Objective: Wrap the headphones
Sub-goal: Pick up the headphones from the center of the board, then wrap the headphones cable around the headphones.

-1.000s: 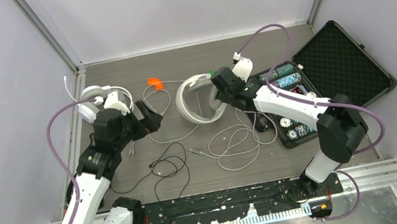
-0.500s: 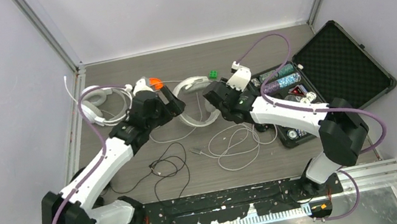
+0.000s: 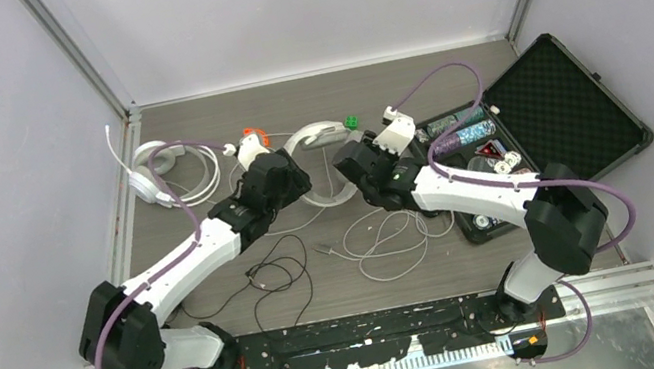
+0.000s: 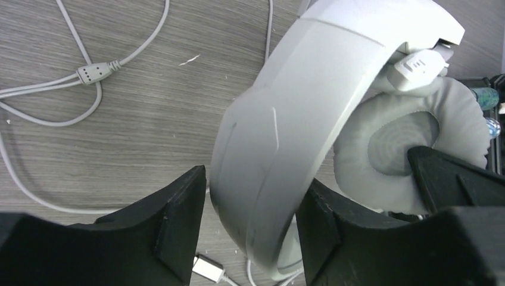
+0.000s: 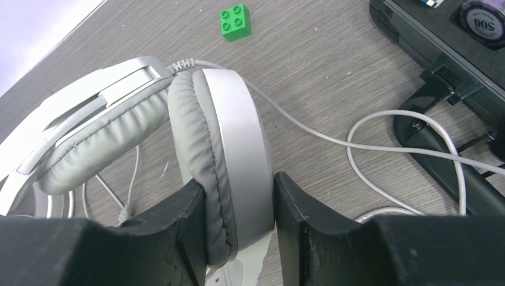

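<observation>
At centre of the top view, the white over-ear headset (image 3: 314,136) sits betw. both arms. Right gripper (image 5: 238,208) is clamped on one ear cup (image 5: 223,137). Left gripper (image 4: 253,223) straddles the headband (image 4: 286,119), which runs up-right thru the jaws; we can't tell if it's pinched yet.

Top camera overhead, far; both wrist cameras close on headphones (image 4: 286,119).

white headset (image 3: 314,136) is held up in the air above mid-table, band (image 4: 286,119) arching over, one grey padded cup (image 5: 196,149) being pinched upright. its thin white cord (image 3: 394,239) is lying in loose loops toward the front. second white headset (image 3: 161,173) is lying flat at far left w/ cord looping beside it. black pair (image 3: 273,273) is sprawling as a loose tangle near front-left.
</observation>
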You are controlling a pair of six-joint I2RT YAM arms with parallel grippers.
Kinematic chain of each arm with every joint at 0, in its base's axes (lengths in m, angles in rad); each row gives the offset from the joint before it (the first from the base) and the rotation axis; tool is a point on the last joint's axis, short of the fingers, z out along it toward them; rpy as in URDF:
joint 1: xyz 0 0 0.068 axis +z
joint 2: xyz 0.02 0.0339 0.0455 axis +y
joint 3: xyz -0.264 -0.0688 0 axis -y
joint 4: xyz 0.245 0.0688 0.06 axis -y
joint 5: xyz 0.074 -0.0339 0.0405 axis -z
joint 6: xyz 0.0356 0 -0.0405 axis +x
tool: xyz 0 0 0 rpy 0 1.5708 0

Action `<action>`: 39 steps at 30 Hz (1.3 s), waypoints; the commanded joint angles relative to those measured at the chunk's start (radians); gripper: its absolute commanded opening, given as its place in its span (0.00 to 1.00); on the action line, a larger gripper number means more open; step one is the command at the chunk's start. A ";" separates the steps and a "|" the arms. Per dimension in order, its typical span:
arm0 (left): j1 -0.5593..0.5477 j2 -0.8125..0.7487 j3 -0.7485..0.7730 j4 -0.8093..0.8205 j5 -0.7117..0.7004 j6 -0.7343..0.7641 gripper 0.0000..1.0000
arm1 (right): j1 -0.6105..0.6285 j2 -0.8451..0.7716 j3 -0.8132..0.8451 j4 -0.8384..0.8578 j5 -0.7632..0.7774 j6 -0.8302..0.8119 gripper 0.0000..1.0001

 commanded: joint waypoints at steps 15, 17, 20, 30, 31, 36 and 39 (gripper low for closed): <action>-0.002 -0.023 0.038 0.063 -0.092 0.168 0.00 | 0.007 -0.203 -0.136 0.264 -0.169 -0.131 0.63; -0.001 -0.055 0.047 0.040 -0.096 0.222 0.00 | 0.005 -0.265 -0.160 0.258 -0.193 -0.193 0.72; 0.000 -0.095 0.059 0.004 -0.099 0.296 0.00 | 0.005 -0.360 -0.187 0.242 -0.229 -0.308 0.75; 0.164 -0.120 0.280 -0.301 0.335 0.420 0.00 | 0.006 -0.672 -0.313 0.256 -0.545 -0.807 0.75; 0.189 -0.114 0.319 -0.349 0.399 0.433 0.00 | 0.005 -0.700 -0.321 0.250 -0.561 -0.836 0.75; 0.240 -0.144 0.462 -0.530 0.548 0.548 0.00 | 0.005 -0.828 -0.359 0.230 -0.632 -0.974 0.74; 0.242 -0.170 0.532 -0.625 0.575 0.628 0.00 | 0.005 -0.898 -0.403 0.265 -0.718 -1.045 0.74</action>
